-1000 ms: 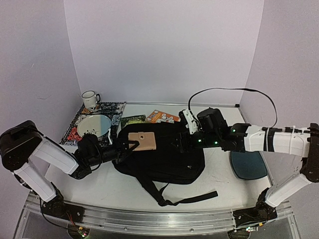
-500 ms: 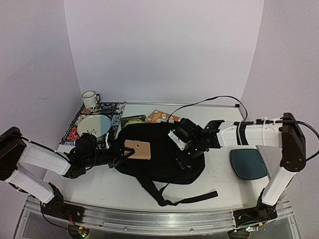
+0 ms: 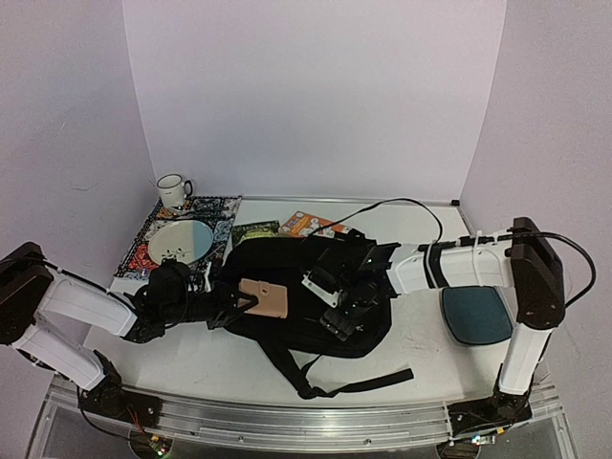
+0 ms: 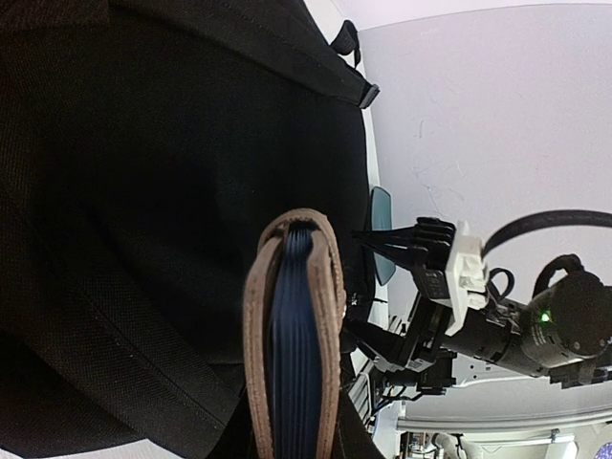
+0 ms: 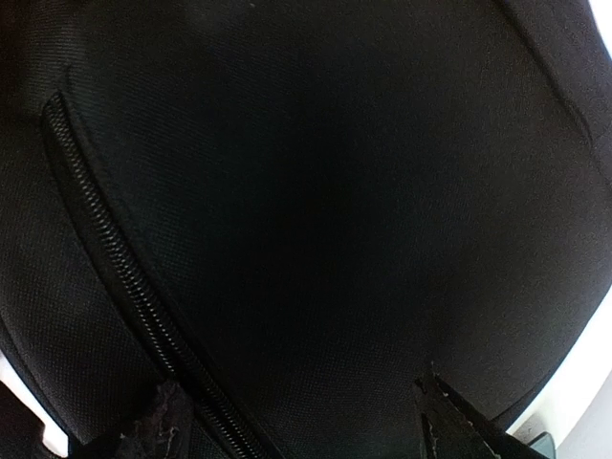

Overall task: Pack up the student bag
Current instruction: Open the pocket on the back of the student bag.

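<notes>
Here, over one student bag (image 3: 277, 263), left gripper (image 3: 237, 299) clamps one tan notebook (image 3: 266, 296); right gripper (image 5: 304, 413) gapes wide.

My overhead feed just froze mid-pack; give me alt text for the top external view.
The black student bag lies mid-table; the left gripper holds a tan notebook over its left side, and the open right gripper is low over its middle. A teal pad lies beside it.
</notes>
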